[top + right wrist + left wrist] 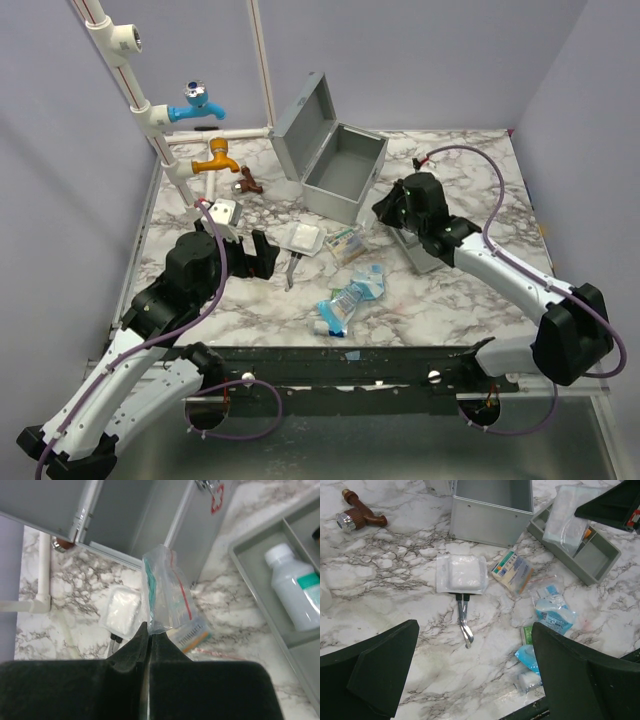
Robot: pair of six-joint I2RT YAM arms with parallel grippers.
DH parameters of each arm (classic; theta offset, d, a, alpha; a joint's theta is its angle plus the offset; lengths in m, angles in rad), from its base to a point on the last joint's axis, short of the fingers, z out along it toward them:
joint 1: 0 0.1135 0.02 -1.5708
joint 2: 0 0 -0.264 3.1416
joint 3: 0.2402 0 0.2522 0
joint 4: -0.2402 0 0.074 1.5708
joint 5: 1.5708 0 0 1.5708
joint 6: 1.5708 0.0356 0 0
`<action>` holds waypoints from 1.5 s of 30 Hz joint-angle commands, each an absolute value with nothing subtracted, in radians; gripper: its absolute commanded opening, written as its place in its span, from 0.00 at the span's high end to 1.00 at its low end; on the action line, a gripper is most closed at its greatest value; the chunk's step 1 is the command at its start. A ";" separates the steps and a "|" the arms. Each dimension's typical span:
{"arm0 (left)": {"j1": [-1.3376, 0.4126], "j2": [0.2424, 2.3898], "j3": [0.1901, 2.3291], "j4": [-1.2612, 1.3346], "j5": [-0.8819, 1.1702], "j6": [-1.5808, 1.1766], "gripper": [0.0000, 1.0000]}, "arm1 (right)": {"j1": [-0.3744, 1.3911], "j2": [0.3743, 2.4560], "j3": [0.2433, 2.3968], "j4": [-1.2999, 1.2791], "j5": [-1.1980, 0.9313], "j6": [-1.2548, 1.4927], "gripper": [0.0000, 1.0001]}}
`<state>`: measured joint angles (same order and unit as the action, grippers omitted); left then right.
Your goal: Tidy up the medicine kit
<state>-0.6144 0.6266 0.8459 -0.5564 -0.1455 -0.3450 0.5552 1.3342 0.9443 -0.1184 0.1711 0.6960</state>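
I had the medicine kit [335, 165] at the far middle of the marble table [480, 185], its lid thrown open and leaning back to the left, and the grey box showed nothing inside from the overhead view. Its compartmented tray [592, 555] sat out on the tabletop just beside the box on the right, and the right wrist camera showed a white bottle [295, 587] with a teal label lying in one of its compartments. My right gripper [148, 630] was over there, jaws pressed tight together on the corner of a clear zip bag [167, 592] with a red strip. From the left wrist view, the bag hung over the tray's far end. My left gripper [250, 258] hovered over the near-left part of the table with its fingers [380, 670] spread wide and nothing between them. Ahead of it lay a white gauze pack [461, 573], with a pair of metal scissors [464, 622] poking out from under its near edge. A striped packet [512, 572] lay just right of the gauze, and blue packets [552, 611] were scattered nearer to me. A brown tap [357, 516] rested off to the far left.
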 commanded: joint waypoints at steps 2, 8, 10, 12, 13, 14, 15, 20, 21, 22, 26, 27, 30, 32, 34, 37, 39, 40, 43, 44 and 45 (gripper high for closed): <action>-0.607 0.613 0.847 -0.552 -0.156 -0.337 0.02 | 0.555 1.429 1.091 -0.123 0.182 0.584 0.99; -0.606 0.614 0.845 -0.554 -0.155 -0.337 0.02 | 0.507 1.629 1.320 -0.128 0.022 0.539 0.99; -0.604 0.613 0.844 -0.553 -0.156 -0.337 0.01 | 0.494 1.690 1.386 -0.126 -0.014 0.540 0.99; -0.603 0.612 0.844 -0.552 -0.158 -0.337 0.02 | 0.481 1.754 1.443 -0.114 -0.039 0.549 0.99; -0.603 0.610 0.844 -0.552 -0.158 -0.337 0.02 | 0.475 1.784 1.472 -0.111 -0.039 0.555 0.99; -0.602 0.610 0.845 -0.553 -0.157 -0.336 0.01 | 0.471 1.821 1.500 -0.111 -0.042 0.559 0.99; -0.601 0.610 0.845 -0.553 -0.157 -0.336 0.01 | 0.463 1.857 1.530 -0.110 -0.054 0.570 0.99; -0.598 0.602 0.844 -0.552 -0.150 -0.336 0.02 | 0.444 1.993 1.652 -0.136 -0.077 0.585 0.99; -0.597 0.600 0.844 -0.551 -0.149 -0.336 0.02 | 0.442 2.014 1.664 -0.135 -0.077 0.585 0.99; -0.597 0.598 0.844 -0.549 -0.147 -0.336 0.02 | 0.442 2.030 1.680 -0.132 -0.081 0.591 0.99; -0.595 0.594 0.844 -0.549 -0.138 -0.336 0.02 | 0.436 2.118 1.753 -0.142 -0.130 0.620 0.99; -0.594 0.593 0.844 -0.549 -0.137 -0.336 0.01 | 0.436 2.135 1.767 -0.143 -0.143 0.627 0.99; -0.595 0.586 0.844 -0.549 -0.136 -0.336 0.02 | 0.435 2.196 1.802 -0.150 -0.186 0.656 0.99; -0.593 0.582 0.842 -0.549 -0.140 -0.337 0.01 | 0.435 2.224 1.809 -0.152 -0.201 0.671 0.98; -0.594 0.578 0.842 -0.548 -0.140 -0.337 0.01 | 0.435 2.240 1.807 -0.153 -0.203 0.679 0.94; -0.593 0.580 0.842 -0.546 -0.136 -0.339 0.01 | 0.436 2.244 1.794 -0.155 -0.199 0.676 0.89; -0.593 0.582 0.842 -0.546 -0.131 -0.340 0.01 | 0.436 2.233 1.782 -0.159 -0.185 0.667 0.74; -0.592 0.584 0.842 -0.546 -0.128 -0.341 0.02 | 0.436 2.225 1.775 -0.164 -0.174 0.658 0.69; -0.591 0.590 0.842 -0.542 -0.117 -0.341 0.02 | 0.436 2.187 1.756 -0.180 -0.130 0.617 0.57; -0.589 0.592 0.842 -0.542 -0.114 -0.341 0.01 | 0.436 2.170 1.747 -0.184 -0.111 0.607 0.55; -0.587 0.595 0.842 -0.540 -0.109 -0.342 0.01 | 0.435 2.158 1.741 -0.188 -0.100 0.592 0.54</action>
